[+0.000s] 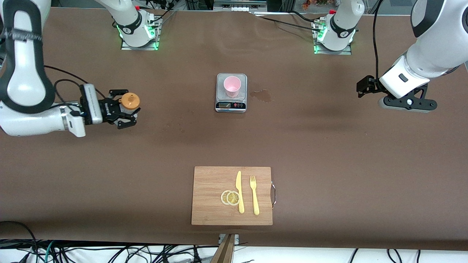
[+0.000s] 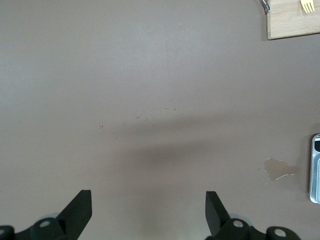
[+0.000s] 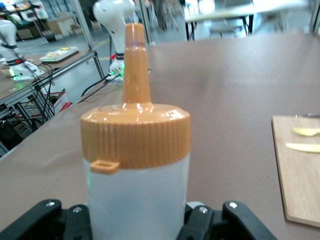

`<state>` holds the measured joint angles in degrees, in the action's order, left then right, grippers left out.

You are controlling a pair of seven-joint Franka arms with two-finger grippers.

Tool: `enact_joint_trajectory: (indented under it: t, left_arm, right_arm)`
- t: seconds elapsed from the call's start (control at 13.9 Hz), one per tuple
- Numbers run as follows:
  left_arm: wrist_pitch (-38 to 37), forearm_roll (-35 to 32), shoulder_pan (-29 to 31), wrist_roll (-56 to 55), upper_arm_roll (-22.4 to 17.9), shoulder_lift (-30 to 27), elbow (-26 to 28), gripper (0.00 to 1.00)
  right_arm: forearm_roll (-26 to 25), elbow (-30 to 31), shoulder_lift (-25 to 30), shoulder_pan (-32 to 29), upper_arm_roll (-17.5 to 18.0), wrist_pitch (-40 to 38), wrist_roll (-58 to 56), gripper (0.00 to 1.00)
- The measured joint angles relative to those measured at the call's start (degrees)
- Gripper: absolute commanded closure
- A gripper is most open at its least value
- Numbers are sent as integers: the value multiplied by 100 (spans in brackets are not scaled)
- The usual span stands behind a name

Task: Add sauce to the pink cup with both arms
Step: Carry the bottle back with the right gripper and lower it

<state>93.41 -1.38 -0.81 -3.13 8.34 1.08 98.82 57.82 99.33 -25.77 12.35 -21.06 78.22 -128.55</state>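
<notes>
At the right arm's end of the table, the right gripper holds the sauce upright between its jaws; squeezing too hard could spill it well apart from the pink cup. The left gripper waits with jaws wide over bare table.

No text can be read anywhere. The scale at the desk's middle has a display strip, and the right gripper bears white lettering, both illegible.

A brown desk carried a small kitchen scale near its middle, with a wet spill stain just beside it toward the left arm's end. A wooden cutting board lay nearer the front camera. Both arm bases stood along the edge farthest from the camera.
</notes>
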Motion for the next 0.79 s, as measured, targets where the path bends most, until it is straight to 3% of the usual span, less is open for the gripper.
enact_joint_trajectory:
  t: [0.43,0.79]
  left_arm:
    - [0,0,1,0,0,1,0,0]
    - [0,0,1,5,0,1,-2,0]
  right_arm:
    - [492,38,-1232,-725,-37,-720,-2227,88]
    - [758,14,-1982,-798,-28,-913,-2745,86]
